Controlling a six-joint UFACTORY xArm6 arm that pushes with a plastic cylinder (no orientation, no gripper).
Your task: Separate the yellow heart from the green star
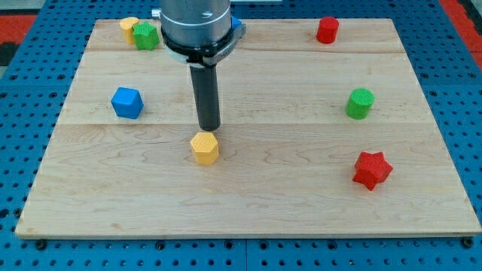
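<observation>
1. The yellow heart (129, 28) lies at the upper left of the frame, near the top edge of the wooden board (248, 203); only part of it shows, so its shape is hard to make out.
2. The green star (146, 35) touches its right side.
3. My tip (208, 128) sits near the middle of the frame, well apart from that pair and just above a yellow hexagonal block (204, 147). The rod carries no pincer, so there is nothing to be apart or together.
4. A blue block (126, 102) lies at the left; another blue block (236, 25) peeks out behind the arm's housing (194, 26).
5. On the right: a red cylinder (327, 30) at the top, a green cylinder (360, 103) at mid-height, a red star (372, 169) lower down.
6. No brand, label or writing can be read anywhere.
</observation>
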